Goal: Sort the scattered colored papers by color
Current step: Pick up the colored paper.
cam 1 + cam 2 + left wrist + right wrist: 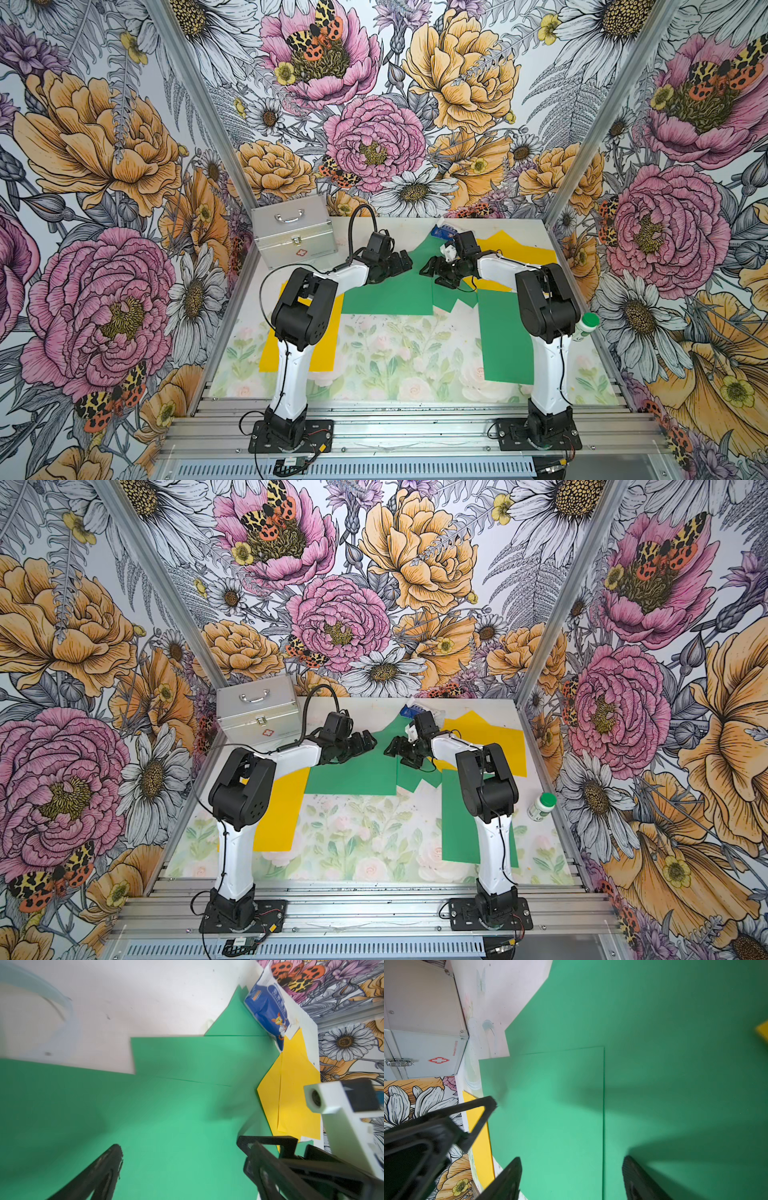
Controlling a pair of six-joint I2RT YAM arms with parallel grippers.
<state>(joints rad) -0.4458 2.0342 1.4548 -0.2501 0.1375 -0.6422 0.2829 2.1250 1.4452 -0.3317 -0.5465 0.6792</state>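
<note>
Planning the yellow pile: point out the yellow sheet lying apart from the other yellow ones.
The yellow sheet under the left arm; the other yellow sheets overlap at the far right.

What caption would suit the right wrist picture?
Open right gripper hovers over overlapping green papers, silver case nearby.

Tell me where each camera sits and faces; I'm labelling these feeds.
Top views: high over the base side, looking down at the table; left arm and right arm whole.
Left wrist: over green papers, facing the blue packet; own left gripper shows.
Right wrist: over green papers, facing the silver case; own right gripper shows.
Shared: each wrist view also catches the opposite gripper.
</note>
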